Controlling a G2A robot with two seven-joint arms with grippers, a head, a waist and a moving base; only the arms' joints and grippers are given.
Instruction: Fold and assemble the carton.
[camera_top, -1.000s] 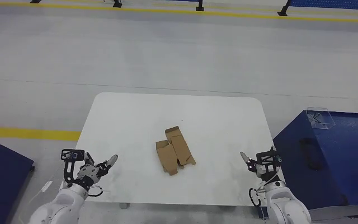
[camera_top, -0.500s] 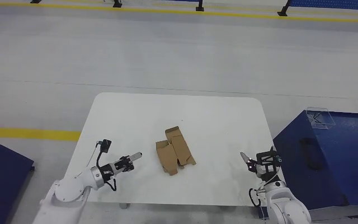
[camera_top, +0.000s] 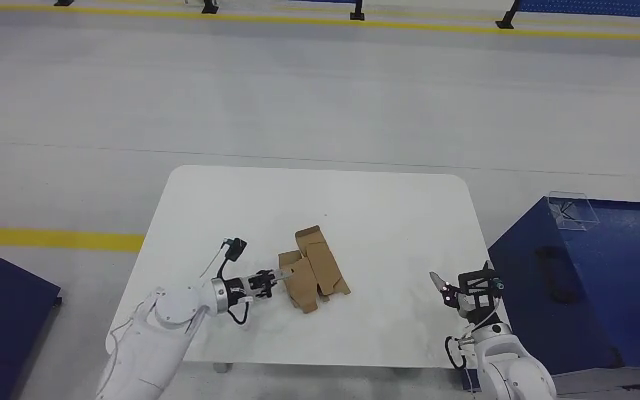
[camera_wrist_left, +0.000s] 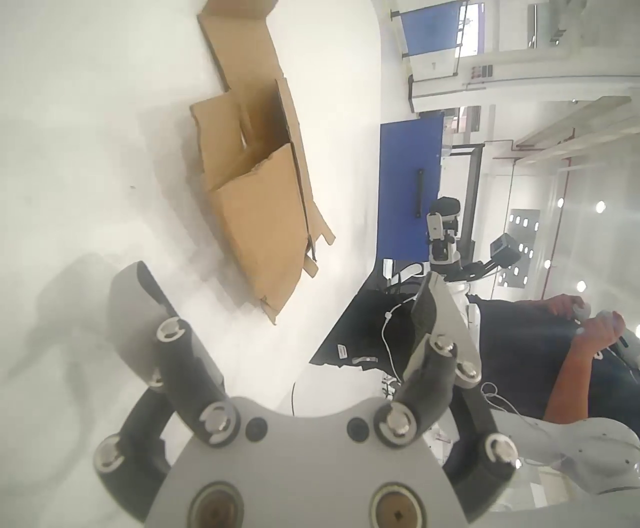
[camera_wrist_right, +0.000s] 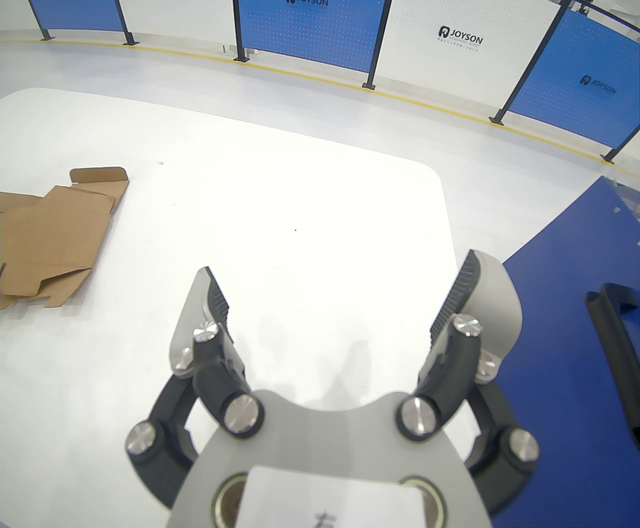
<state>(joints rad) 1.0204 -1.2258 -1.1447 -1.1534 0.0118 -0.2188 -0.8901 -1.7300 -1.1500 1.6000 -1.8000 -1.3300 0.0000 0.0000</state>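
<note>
A flattened brown carton (camera_top: 313, 267) lies near the middle of the white table (camera_top: 400, 210), its flaps loose at both ends. It shows in the left wrist view as the carton (camera_wrist_left: 260, 200) and in the right wrist view as the carton (camera_wrist_right: 50, 235). My left gripper (camera_top: 272, 280) is just beside the carton's near-left edge, open, nothing between its fingers (camera_wrist_left: 145, 295). My right gripper (camera_top: 452, 290) hangs open over the table's near-right edge, far from the carton; its fingertips (camera_wrist_right: 212, 287) hold nothing.
A blue bin (camera_top: 570, 280) stands right of the table, close to my right arm. A person's hand (camera_wrist_left: 590, 325) shows off the table in the left wrist view. Bare table surface lies between the carton and the right gripper.
My left arm has swung from the table's near-left corner rightward, up to the carton's edge. The right arm and the carton have stayed put.
</note>
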